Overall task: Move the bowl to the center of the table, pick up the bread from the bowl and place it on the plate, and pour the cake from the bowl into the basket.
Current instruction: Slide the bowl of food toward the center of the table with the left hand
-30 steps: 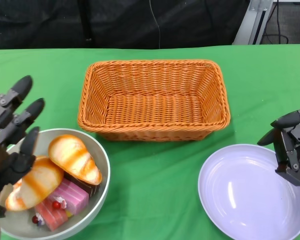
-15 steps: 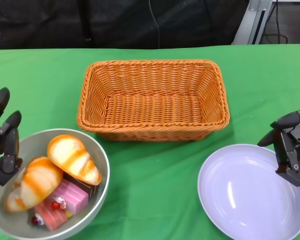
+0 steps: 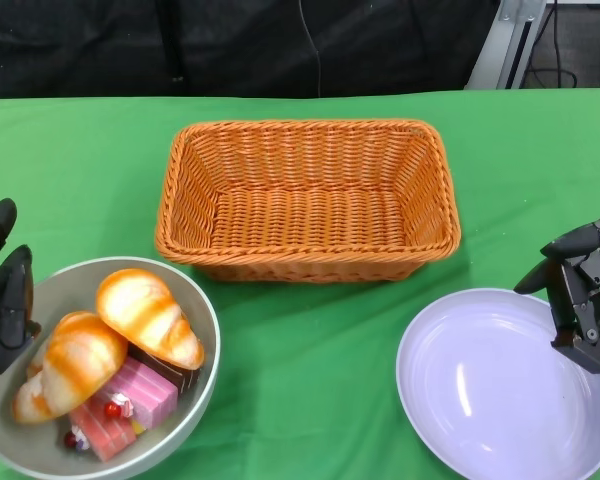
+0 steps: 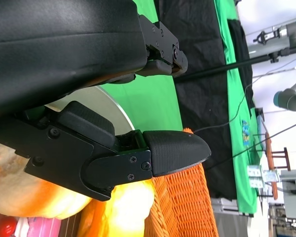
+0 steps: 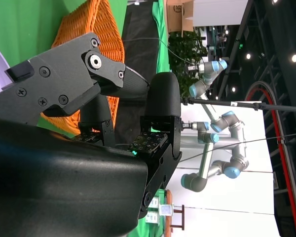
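**A:** So how far along was it? The grey metal bowl (image 3: 195,330) sat near-left, both orange-striped bread rolls (image 3: 148,317) and the pink cake slices (image 3: 128,400) inside.

**B:** Barely started, I'd say. Woven orange basket (image 3: 305,195) and round white plate (image 3: 500,385) had nothing in them. Left hand (image 3: 2,300) hovered over the bowl's rim, fingers apart; right hand (image 3: 580,295) hovered closed, holding nothing.

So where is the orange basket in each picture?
Head view: the basket sits in the middle, behind the bowl and plate.
Right wrist view: one corner shows past the right hand.
Left wrist view: an edge shows beyond the left hand.
Shared landmark: the green tablecloth.
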Controlling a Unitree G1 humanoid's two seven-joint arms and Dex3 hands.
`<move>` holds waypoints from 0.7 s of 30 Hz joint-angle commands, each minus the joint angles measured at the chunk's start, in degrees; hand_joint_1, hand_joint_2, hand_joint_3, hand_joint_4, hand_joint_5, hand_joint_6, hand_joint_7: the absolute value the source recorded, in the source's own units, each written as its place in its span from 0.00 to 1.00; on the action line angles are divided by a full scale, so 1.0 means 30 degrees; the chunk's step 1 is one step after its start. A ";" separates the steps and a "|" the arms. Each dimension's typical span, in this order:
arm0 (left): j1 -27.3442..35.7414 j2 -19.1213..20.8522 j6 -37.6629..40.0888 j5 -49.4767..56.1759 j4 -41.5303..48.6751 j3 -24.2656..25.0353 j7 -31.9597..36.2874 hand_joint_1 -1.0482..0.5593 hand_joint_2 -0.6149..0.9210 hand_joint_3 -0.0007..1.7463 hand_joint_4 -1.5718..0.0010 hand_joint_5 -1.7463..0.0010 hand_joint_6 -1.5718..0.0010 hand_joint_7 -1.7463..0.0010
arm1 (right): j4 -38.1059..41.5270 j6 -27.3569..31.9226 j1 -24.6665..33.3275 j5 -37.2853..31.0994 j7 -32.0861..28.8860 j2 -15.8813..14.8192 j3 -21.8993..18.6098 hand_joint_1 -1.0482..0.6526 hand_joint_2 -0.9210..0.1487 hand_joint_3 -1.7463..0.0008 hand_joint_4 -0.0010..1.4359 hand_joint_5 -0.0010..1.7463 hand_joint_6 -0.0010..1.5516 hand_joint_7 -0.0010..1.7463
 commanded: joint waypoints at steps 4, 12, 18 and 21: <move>0.0040 0.0346 0.1308 -0.0153 -0.0309 -0.0084 -0.0136 0.08 1.00 0.42 0.87 1.00 0.89 1.00 | -0.0164 0.0226 -0.0003 0.0144 0.0027 -0.0347 -0.0242 0.54 0.23 0.49 0.52 0.95 0.43 0.74; -0.0017 0.0643 0.2293 0.0394 -0.0294 -0.0305 0.0071 0.08 1.00 0.43 0.86 1.00 0.88 1.00 | -0.0107 0.0070 0.0023 0.0035 -0.0033 -0.0305 -0.0253 0.54 0.24 0.48 0.52 0.94 0.44 0.74; -0.0021 0.0537 0.2155 0.0359 -0.0345 -0.0072 0.0272 0.07 1.00 0.43 0.86 1.00 0.88 1.00 | -0.0113 0.0030 0.0020 0.0098 -0.0068 -0.0214 -0.0252 0.55 0.24 0.48 0.52 0.94 0.44 0.73; -0.0017 0.0573 0.1963 0.0380 -0.0413 0.0059 0.0383 0.07 1.00 0.42 0.86 1.00 0.89 1.00 | -0.0118 0.0026 0.0006 0.0114 -0.0136 -0.0167 -0.0250 0.54 0.24 0.48 0.53 0.93 0.45 0.73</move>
